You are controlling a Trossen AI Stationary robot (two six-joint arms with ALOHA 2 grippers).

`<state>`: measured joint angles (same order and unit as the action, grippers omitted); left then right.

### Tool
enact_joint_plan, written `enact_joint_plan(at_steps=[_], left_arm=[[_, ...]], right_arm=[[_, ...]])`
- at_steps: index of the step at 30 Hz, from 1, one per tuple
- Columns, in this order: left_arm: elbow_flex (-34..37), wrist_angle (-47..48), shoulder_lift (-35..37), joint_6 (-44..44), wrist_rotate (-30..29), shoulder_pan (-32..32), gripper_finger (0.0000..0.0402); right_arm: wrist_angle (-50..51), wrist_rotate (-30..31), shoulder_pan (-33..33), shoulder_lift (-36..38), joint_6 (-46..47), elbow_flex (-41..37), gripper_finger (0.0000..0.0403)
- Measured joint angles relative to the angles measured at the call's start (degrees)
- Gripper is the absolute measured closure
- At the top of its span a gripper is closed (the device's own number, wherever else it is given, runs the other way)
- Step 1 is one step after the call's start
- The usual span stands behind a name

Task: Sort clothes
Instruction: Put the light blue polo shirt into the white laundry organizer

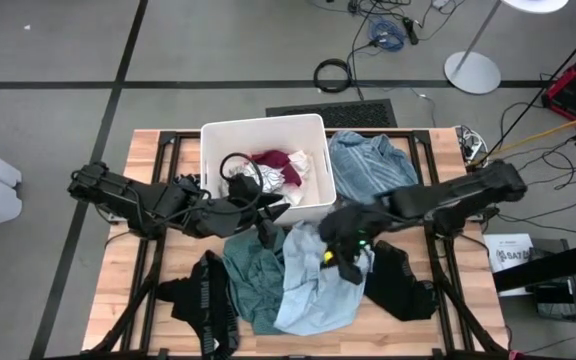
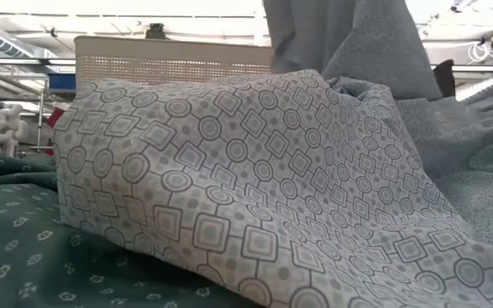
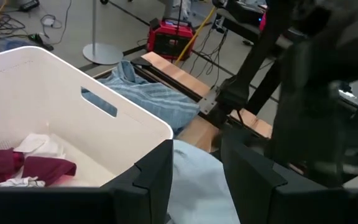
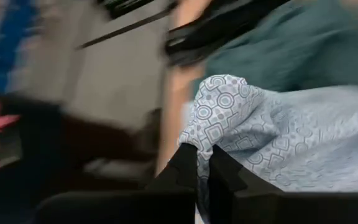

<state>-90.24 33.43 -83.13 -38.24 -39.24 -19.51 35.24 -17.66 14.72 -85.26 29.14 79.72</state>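
Clothes lay across the worktop [image 1: 148, 150], with both end effectors near the middle.

From the left: a black garment [image 1: 206, 300], then a teal garment [image 1: 251, 275]; the left end effector [image 1: 266, 235] hung half open and empty beside the white bin [image 1: 223, 135] holding dark red cloth [image 1: 278, 160]. The right end effector [image 4: 205, 163] was pinched shut on the patterned pale blue garment [image 1: 308, 290]. Cables [image 1: 333, 73] trailed over the grey floor [image 1: 48, 50] beyond.

L gripper [image 3: 194, 180] half-open, R gripper [image 4: 205, 163] clamped
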Motion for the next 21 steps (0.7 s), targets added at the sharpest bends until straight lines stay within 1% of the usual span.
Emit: enact_joint_plan(at_steps=[2,3,5,8,15,18,21], left_arm=[[0.0,0.0,0.0,-0.2,0.0,0.0,0.0256],[0.0,0.0,0.0,-0.3,0.0,0.0,0.0256],[0.0,0.0,0.0,-0.3,0.1,0.0,0.0256],[0.0,0.0,0.0,-0.4,0.5,-0.2,0.0256],[0.0,0.0,0.1,-0.2,1.5,-0.5,0.0256],[0.0,0.0,0.1,0.9,1.5,-0.5,0.0256],[0.0,0.1,0.1,1.6,2.7,-0.5,0.0256]], right_arm=[[-2.6,-8.9,-1.5,-2.4,1.6,0.0,0.0398],[-3.5,-11.6,-2.0,-3.3,2.6,0.0,0.0392],[-5.2,-13.2,-2.5,-4.6,4.2,0.0,0.0377],[-5.9,-13.6,-2.6,-4.6,4.7,0.0,0.0345],[-5.4,-12.5,-3.7,-4.2,8.3,0.0,0.0258],[-3.8,-12.4,-4.3,-4.1,10.3,0.0,0.0235],[-0.4,-10.3,-4.4,-2.7,12.1,0.0,0.0228]])
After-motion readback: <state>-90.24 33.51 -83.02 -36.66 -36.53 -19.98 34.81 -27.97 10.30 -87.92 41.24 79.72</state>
